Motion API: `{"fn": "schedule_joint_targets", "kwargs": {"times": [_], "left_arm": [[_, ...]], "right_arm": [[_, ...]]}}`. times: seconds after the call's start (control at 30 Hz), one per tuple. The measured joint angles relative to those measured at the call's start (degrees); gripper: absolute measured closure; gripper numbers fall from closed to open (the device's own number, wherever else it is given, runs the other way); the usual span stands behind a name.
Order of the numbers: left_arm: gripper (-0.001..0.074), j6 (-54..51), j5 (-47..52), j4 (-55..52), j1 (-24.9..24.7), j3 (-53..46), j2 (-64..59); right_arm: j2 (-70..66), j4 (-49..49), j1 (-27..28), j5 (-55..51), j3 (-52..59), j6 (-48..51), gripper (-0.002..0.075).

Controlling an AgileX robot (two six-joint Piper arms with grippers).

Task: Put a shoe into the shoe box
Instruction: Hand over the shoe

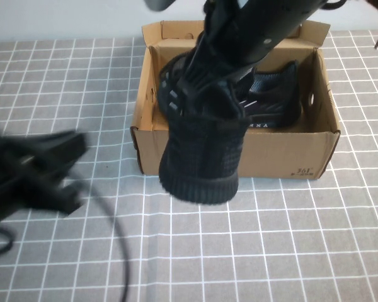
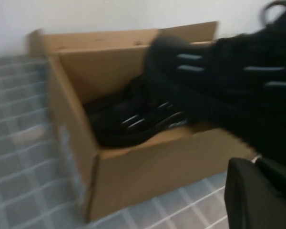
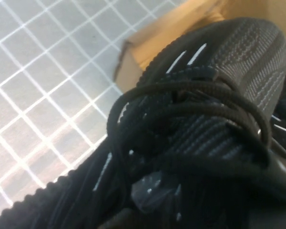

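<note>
Your right gripper [image 1: 205, 94] holds the sneaker [image 1: 201, 151] over the shoe box [image 1: 290, 154] front wall, not yet inside; a second sneaker [image 1: 274, 100] lies inside; left gripper [image 1: 41, 167] moves nearby, fingers unreadable.

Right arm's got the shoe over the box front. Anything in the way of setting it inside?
Partly. A second sneaker already lies in the shoe box, toward its right side. The shoe hangs across the front wall under the right gripper. The left gripper moves clear, left.

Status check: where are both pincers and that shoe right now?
Right pincer over box, carrying shoe across front wall. Left pincer moving at left. Second shoe already inside shoe box.
</note>
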State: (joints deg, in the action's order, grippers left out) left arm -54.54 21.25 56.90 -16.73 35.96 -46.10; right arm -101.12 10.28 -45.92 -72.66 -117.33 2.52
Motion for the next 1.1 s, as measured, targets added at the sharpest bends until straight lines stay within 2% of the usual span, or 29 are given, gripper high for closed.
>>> {"fn": "schedule_joint_targets", "kwargs": {"times": [0.2, 0.33, 0.4, 0.5, 0.63, 0.67, 0.73, 0.83, 1.1], "left_arm": [[0.0736, -24.38, -4.76, 19.69, -11.66, 7.04, -11.75], [0.0723, -30.9, -9.44, 24.66, -21.16, 11.63, -16.94], [0.0661, -33.69, -11.68, 25.05, -25.58, 12.95, -18.45], [0.0482, -39.19, -14.23, 25.7, -29.7, 13.72, -19.09], [0.0204, -41.82, -16.64, 26.19, -30.91, 13.95, -19.22], [0.0154, -41.96, -17.32, 26.31, -30.91, 13.95, -19.31], [0.0102, -42.17, -18.4, 26.7, -30.96, 14.05, -19.55], [0.0072, -42.31, -19.98, 26.94, -30.96, 14.3, -20.84], [0.007, -42.31, -27.01, 32.05, -31.05, 16.67, -26.94]], "right_arm": [[-0.52, -0.64, 3.4, -0.1, -0.6, -0.47, 0.0726], [-0.54, -0.87, 4.86, -0.1, -0.6, -1.53, 0.0726], [-0.54, -0.87, 5.07, -0.1, -0.6, -1.66, 0.0726], [-0.54, -0.32, 5.1, 0.02, -0.6, -1.88, 0.0726], [-1.32, 0.08, 5.78, 0.28, -1.58, -3.13, 0.0726], [-1.61, 0.08, 5.87, 0.28, -2.11, -3.23, 0.0726], [-2.49, 0.27, 6.21, 0.28, -2.92, -3.36, 0.0726], [-3.65, 0.27, 6.26, 0.28, -3.64, -3.45, 0.0726], [-4.65, -0.75, 6.26, -0.13, -4.91, -4.5, 0.0726]]}}
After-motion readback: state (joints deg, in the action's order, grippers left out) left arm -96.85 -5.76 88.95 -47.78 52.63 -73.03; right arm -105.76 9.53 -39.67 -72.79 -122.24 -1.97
